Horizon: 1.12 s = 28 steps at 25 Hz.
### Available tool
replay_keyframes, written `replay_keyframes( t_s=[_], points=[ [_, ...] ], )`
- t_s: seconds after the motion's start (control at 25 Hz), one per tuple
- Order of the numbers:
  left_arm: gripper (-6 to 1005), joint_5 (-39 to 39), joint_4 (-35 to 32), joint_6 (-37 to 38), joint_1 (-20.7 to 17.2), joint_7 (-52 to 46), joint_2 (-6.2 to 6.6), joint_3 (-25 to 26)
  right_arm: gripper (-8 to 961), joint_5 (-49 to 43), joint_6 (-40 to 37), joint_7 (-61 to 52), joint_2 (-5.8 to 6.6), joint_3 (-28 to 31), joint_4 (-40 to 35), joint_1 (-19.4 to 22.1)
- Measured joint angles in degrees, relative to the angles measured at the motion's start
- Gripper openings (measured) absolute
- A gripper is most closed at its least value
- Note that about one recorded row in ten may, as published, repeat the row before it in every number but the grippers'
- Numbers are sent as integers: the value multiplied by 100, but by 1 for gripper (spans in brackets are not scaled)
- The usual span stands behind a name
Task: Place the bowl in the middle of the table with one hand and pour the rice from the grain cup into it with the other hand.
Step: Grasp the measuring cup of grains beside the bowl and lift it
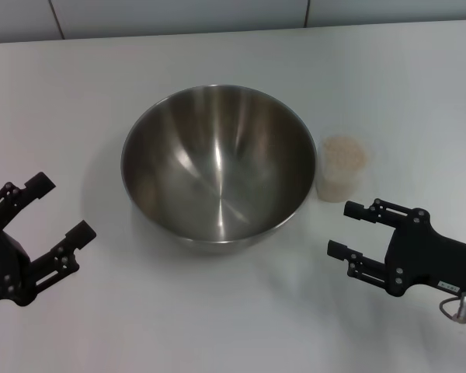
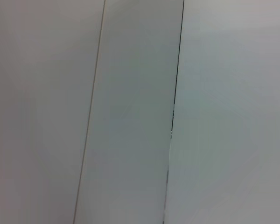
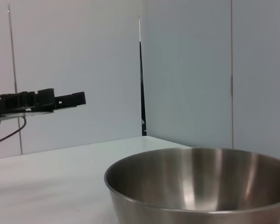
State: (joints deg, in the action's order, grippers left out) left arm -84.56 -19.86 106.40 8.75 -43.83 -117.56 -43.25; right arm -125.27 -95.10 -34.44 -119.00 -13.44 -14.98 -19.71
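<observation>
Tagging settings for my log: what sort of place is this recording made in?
Probably a lab or test bench rather than a kitchen: a plain white table against bare pale wall panels, holding only a steel bowl and a grain cup of rice, with the left pincer and right pincer open beside them.

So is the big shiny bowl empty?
Yes, empty. The bowl shows only bare shiny metal inside. The rice sits in the grain cup, upright beside it.

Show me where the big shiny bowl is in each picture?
Head view: the bowl sits mid-table, between both open pincers, beside the grain cup.
Left wrist view: not in it, only wall panels.
Right wrist view: its rim and side fill the lower part.
Shared landmark: the left pincer.
</observation>
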Motion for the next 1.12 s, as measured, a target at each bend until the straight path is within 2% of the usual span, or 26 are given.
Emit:
replay_keyframes(
  t_s=[0.16, 0.28, 0.48, 0.68, 1.12],
  points=[
    [868, -165, 30, -11, -28, 231, 4, -56, 622, 3, 12, 1, -5, 0, 8, 26],
    [868, -470, 99, -258, -72, 728, -43, -70, 622, 4, 38, 4, -7, 0, 11, 38],
    [868, -592, 564, -737, -23, 1404, -36, -70, 623, 11, 47, 18, -9, 9, 13, 57],
    [868, -597, 599, -1104, -17, 1440, -38, -69, 623, 20, 60, 34, -9, 9, 13, 58],
    [868, -606, 618, -1123, 36, 1408, -36, -69, 623, 59, 63, 40, -9, 9, 54, 73]
  ],
)
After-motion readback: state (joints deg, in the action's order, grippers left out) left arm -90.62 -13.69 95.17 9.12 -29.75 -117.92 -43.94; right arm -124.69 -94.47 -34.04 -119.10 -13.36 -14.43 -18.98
